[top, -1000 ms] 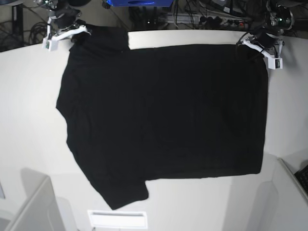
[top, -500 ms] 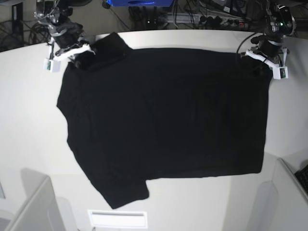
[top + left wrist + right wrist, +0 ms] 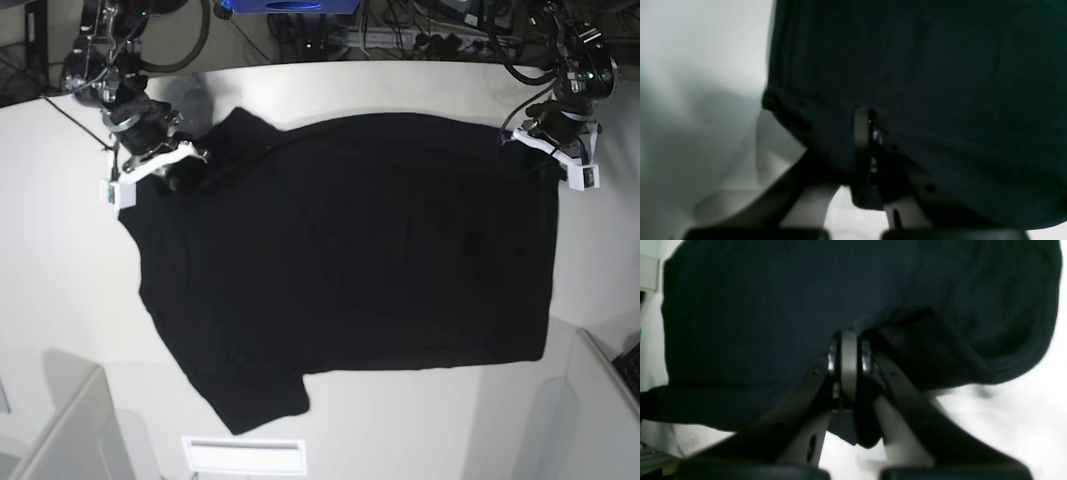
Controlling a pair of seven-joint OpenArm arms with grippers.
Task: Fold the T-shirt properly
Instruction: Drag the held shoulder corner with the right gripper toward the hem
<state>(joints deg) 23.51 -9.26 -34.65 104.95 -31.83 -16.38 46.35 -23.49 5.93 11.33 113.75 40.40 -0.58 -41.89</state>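
Observation:
The black T-shirt (image 3: 350,250) lies spread over the white table (image 3: 60,280), no print showing. My right gripper (image 3: 175,170), at the left of the base view, is shut on the shirt's far left corner by the sleeve. In the right wrist view its fingertips (image 3: 848,356) pinch a fold of black T-shirt (image 3: 773,300). At the far right corner my left gripper (image 3: 535,148) is shut on the shirt's edge. The left wrist view shows its gripper (image 3: 865,133) closed on the dark T-shirt (image 3: 940,66), whose hem drapes over the fingers.
A grey-white box (image 3: 70,430) stands at the front left corner. A white slotted plate (image 3: 243,455) lies at the front edge, and a slanted grey panel (image 3: 600,400) rises at the front right. Cables and a blue object (image 3: 290,5) sit behind the table.
Both grippers have moved toward the front of the table, carrying the shirt's far edge with them. The right gripper came further, and the far sleeve still sticks out beside it.

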